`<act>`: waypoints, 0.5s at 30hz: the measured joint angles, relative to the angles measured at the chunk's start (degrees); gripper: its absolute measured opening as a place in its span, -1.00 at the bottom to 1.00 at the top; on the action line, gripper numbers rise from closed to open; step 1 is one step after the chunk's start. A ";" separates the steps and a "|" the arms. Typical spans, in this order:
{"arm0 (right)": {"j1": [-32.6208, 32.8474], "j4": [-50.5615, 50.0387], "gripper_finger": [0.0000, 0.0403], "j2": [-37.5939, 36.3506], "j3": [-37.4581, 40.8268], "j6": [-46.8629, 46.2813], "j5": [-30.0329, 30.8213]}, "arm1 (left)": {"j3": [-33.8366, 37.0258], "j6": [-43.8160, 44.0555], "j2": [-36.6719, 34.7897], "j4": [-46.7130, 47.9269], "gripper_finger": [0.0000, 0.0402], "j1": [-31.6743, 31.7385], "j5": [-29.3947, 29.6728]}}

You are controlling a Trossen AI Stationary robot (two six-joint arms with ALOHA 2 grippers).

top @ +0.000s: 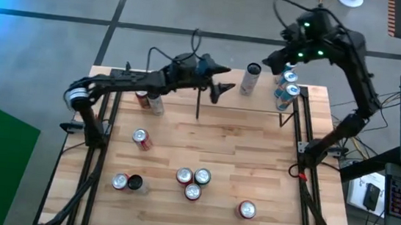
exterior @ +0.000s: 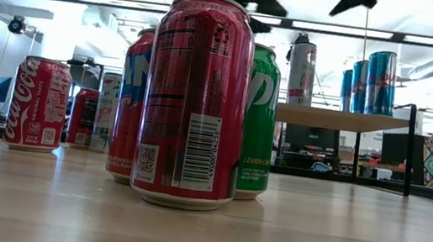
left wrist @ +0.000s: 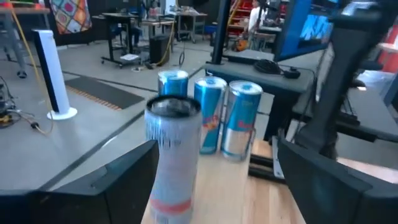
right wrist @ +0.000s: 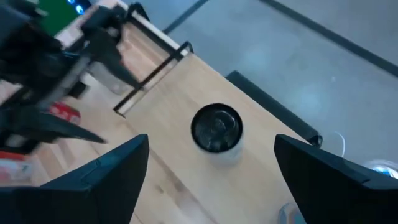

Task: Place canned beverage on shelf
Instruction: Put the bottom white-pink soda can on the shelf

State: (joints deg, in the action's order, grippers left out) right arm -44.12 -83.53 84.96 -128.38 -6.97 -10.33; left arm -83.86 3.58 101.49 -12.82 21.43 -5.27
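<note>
The left gripper (top: 223,81) hangs over the shelf (top: 246,101) with its fingers spread, just beside a tall pale can (top: 250,79) with a dark top standing upright there. The right gripper (top: 270,60), also spread, hovers above that can. Three blue-and-silver cans (top: 286,87) stand on the shelf's right end. Down on the table (top: 225,159), one red can (exterior: 39,104) reads Coca-Cola.

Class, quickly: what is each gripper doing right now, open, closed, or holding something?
Left gripper: open, holding nothing, just short of the grey can on the shelf.
Right gripper: open, holding nothing, above the shelf.
</note>
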 joint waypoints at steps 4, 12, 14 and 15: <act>0.00 -0.15 0.65 -3.22 0.40 -2.09 1.15 | -12.51 0.03 6.83 10.26 0.67 0.01 0.02; 0.00 -0.22 0.65 -6.52 1.18 -1.99 4.48 | -42.97 -6.07 23.34 37.64 0.91 0.07 -0.21; 0.00 -0.24 0.66 -6.56 1.27 -1.97 4.48 | -49.92 -5.91 27.16 41.24 0.92 0.23 -0.04; 0.00 -0.27 0.65 -6.57 1.27 -1.88 4.47 | -51.33 -5.77 28.44 41.48 0.92 0.33 0.09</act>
State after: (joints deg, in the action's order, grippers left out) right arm -44.12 -83.79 78.39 -127.11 -8.84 -5.86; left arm -135.18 -2.18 129.93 28.66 21.77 -5.19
